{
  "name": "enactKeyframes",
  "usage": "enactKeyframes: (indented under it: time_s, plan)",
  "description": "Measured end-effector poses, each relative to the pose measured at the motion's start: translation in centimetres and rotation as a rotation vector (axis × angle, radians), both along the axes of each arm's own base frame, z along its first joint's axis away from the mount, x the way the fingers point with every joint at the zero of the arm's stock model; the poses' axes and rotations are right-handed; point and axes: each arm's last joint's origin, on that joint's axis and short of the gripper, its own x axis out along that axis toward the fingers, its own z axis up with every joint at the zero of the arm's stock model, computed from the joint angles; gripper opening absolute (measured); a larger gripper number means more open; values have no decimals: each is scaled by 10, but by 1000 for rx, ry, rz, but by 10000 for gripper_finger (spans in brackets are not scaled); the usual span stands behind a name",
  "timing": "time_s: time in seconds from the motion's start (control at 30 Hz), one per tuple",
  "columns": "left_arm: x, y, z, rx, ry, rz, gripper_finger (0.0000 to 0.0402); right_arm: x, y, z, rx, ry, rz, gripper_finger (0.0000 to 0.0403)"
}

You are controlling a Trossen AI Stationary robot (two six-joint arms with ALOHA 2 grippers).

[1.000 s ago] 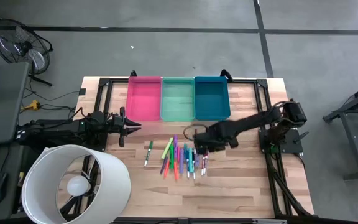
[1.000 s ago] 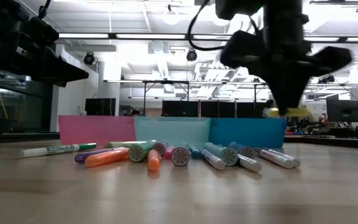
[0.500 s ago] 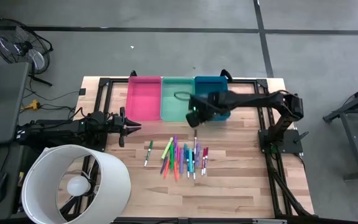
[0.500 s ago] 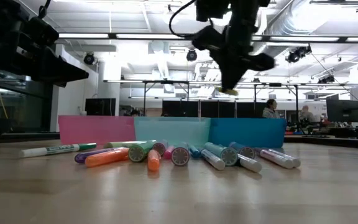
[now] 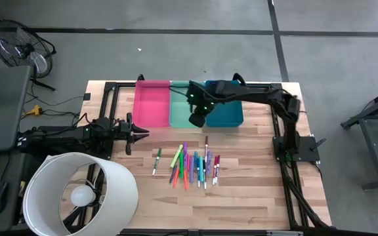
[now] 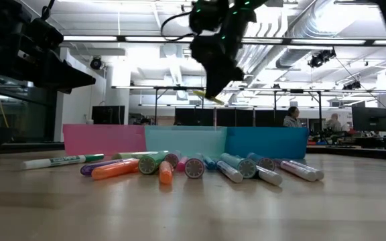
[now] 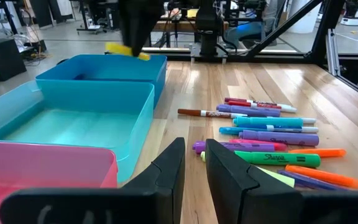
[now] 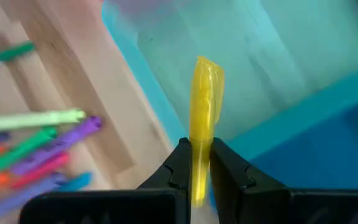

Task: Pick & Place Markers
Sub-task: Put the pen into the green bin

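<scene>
**Eng1:** Lower centre of the left wrist frame, any readable text?

**Eng2:** "Sharpie" in black script on the bright green marker (image 7: 277, 158). The thin white pen with brown cap (image 7: 202, 113) has print on it, too small to read. Nothing else legible.

**Eng1:** Bins?

**Eng2:** Three rectangular plastic bins touching in a row, upper centre of the high frame: pink bin (image 5: 151, 103), teal-green bin (image 5: 184, 108), blue bin (image 5: 228, 113). Left wrist view shows the teal-green bin's floor bare. The high view shows the pink and blue empty too.

**Eng1:** Right gripper?

**Eng2:** Right gripper (image 5: 197, 118) is above the teal-green bin's near edge, close to the wall shared with the blue bin. Fingers clamped on a yellow highlighter-style marker (image 8: 202, 112), which sticks out ahead of the tips over the teal-green bin. In the low view it's well above the bin rims, upper centre.

**Eng1:** Left?

**Eng2:** Left gripper (image 5: 138, 134) parked at the left table edge, mid-left of the high frame. Fingers nearly together, narrow gap, nothing held.

**Eng1:** Other markers?

**Eng2:** Mixed-colour loose markers (image 5: 190, 165) lying on the wooden table (image 5: 254, 196) below the bins, centre of the high frame; one green-capped white marker (image 5: 157, 160) lies apart on their left.
</scene>
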Motion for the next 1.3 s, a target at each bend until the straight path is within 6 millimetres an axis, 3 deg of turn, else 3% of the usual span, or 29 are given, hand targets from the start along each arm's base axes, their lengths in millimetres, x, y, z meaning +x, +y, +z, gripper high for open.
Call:
enactKeyframes:
  time_s: [0.2,0.47,0.93,1.3]
  plan:
    - [0,0,0,0,0,0,62,29,-17,-17,-102,124,213,34]
    - [0,0,0,0,0,0,62,57,-27,-51,-131,212,346,26]
    - [0,0,0,0,0,0,62,54,-19,-86,-123,304,420,46]
    - [0,0,0,0,0,0,62,54,-19,-87,-195,338,404,82]
